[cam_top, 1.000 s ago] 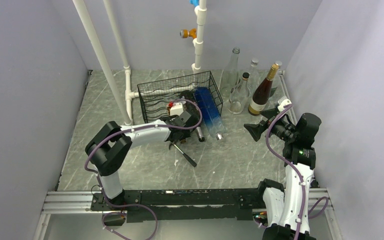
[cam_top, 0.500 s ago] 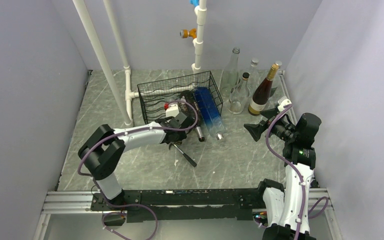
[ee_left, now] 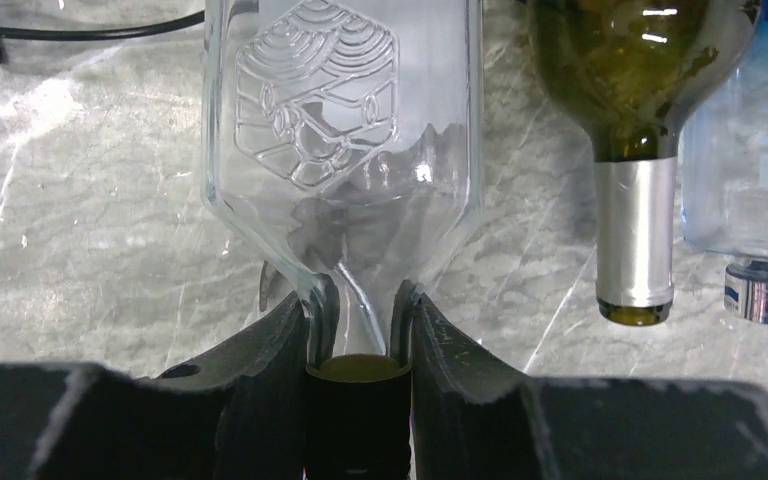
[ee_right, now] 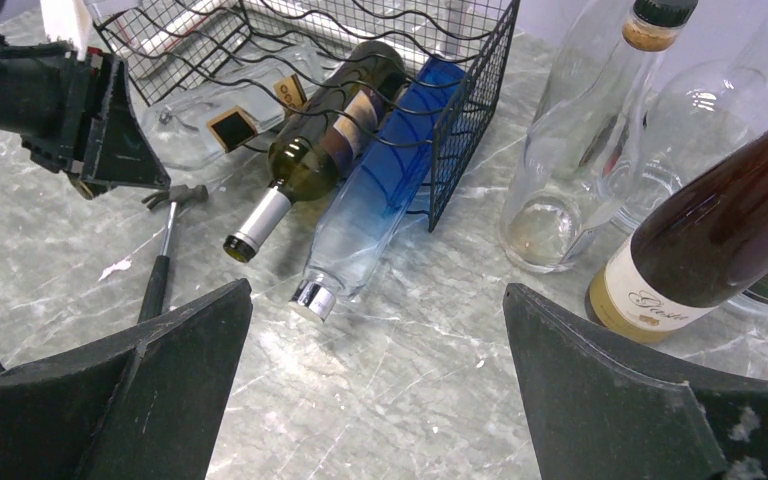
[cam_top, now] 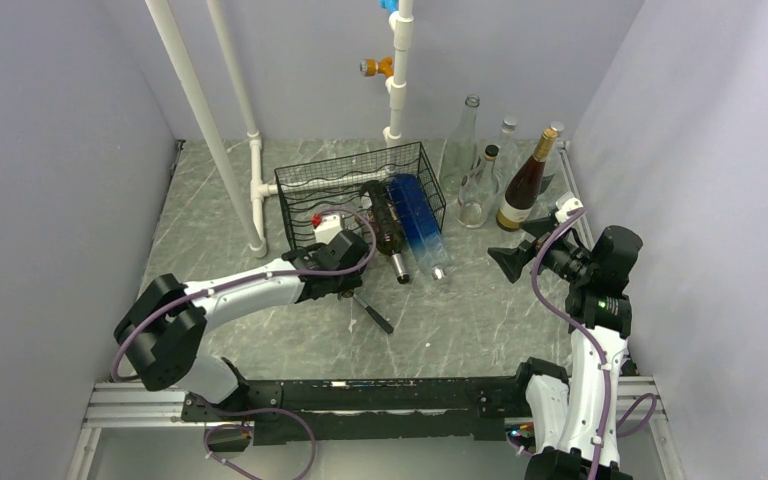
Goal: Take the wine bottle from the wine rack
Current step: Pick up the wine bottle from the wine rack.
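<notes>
The black wire wine rack (cam_top: 360,185) stands mid-table and shows in the right wrist view (ee_right: 380,60). My left gripper (cam_top: 348,250) is shut on the neck of a clear embossed glass bottle (ee_left: 345,130), just above its dark cap. The bottle lies flat at the rack's left front, neck toward me (ee_right: 195,115). A dark green wine bottle (cam_top: 385,225) and a blue bottle (cam_top: 415,220) lie in the rack, necks sticking out. My right gripper (cam_top: 522,245) is open and empty, off to the right of the rack.
A small hammer (cam_top: 370,308) lies on the table in front of the rack. Several upright bottles, one brown with a white label (cam_top: 522,185), stand at the back right. White pipes (cam_top: 255,190) rise left of the rack.
My left gripper has drawn back toward the near left, away from the rack, with the clear bottle's neck in it. The dark green bottle now shows fully. The right arm has not moved.
</notes>
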